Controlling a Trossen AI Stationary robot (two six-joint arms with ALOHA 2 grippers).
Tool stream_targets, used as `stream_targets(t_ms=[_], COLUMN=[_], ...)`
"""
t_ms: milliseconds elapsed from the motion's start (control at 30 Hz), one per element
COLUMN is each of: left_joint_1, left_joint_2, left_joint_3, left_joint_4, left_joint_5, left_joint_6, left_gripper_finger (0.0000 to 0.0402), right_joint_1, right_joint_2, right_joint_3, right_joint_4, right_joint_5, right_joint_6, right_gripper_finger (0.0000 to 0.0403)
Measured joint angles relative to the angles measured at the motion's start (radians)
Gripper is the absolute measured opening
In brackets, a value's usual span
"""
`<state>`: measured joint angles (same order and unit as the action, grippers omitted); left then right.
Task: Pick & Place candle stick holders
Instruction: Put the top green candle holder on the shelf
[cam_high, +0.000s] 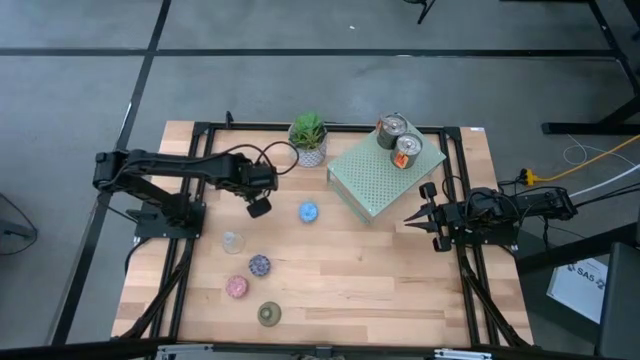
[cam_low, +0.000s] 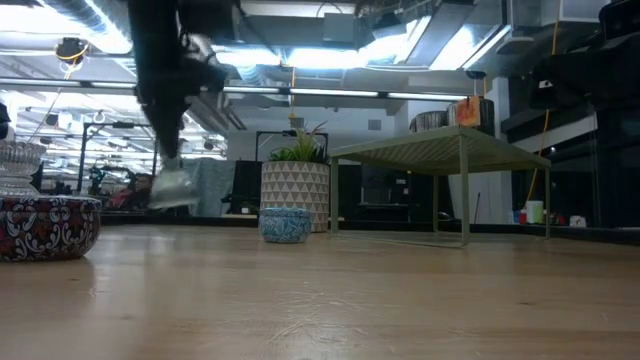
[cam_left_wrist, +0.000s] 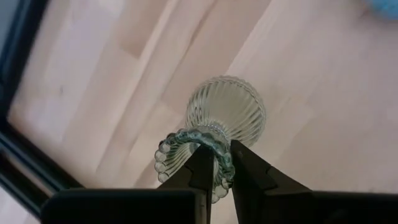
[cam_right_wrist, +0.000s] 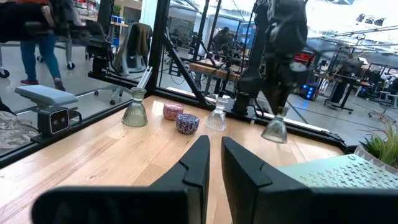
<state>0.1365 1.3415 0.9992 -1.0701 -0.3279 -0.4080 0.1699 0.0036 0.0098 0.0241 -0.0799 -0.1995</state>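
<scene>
The left gripper (cam_left_wrist: 219, 163) hangs over the left half of the tabletop (cam_high: 340, 290), its fingers pinched on the beaded rim of a clear ribbed glass holder (cam_left_wrist: 227, 109). The low view shows the holder clear of the wood. The grip takes only one edge of the rim, so the cup hangs tilted; it looks slippery, and any carry probably wants to be slow and free of sudden wrist turns.

Below that arm in the high view, a second clear holder (cam_high: 232, 241), a purple mosaic one (cam_high: 260, 265), a pink one (cam_high: 237, 287) and an olive one (cam_high: 269, 314) stand apart on the tabletop. The blue holder (cam_high: 308, 212) sits just to the right of the gripper, so a path rightward should pass above it and keep off the potted plant (cam_high: 308, 135).

Two drink cans stand at the far corner of the pale green slab (cam_high: 375, 185), which may be the drop spot. A bare patch beside them would suit, with the cup brought upright before release.

The right gripper (cam_right_wrist: 215, 146) waits by the slab's right edge, fingers closed on nothing.
</scene>
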Motion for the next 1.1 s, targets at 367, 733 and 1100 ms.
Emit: stream_targets(t_ms=[367,733,1100], left_joint_1=[-0.037,-0.037,-0.012], left_joint_2=[0.002,0.162,0.420], left_joint_3=[0.193,0.449,0.826], left_joint_4=[-0.004,-0.006,-0.074], left_joint_5=[-0.077,-0.090,-0.072], left_joint_6=[0.144,0.405,0.659], left_gripper_finger=[0.0026,0.0026,0.0026], right_joint_1=[0.000,0.000,0.000], right_joint_2=[0.000,0.000,0.000], right_joint_3=[0.000,0.000,0.000], right_joint_4=[0.000,0.000,0.000], right_joint_5=[0.000,0.000,0.000], right_joint_6=[0.000,0.000,0.000], right_gripper_finger=[0.0043,0.0043,0.0044])
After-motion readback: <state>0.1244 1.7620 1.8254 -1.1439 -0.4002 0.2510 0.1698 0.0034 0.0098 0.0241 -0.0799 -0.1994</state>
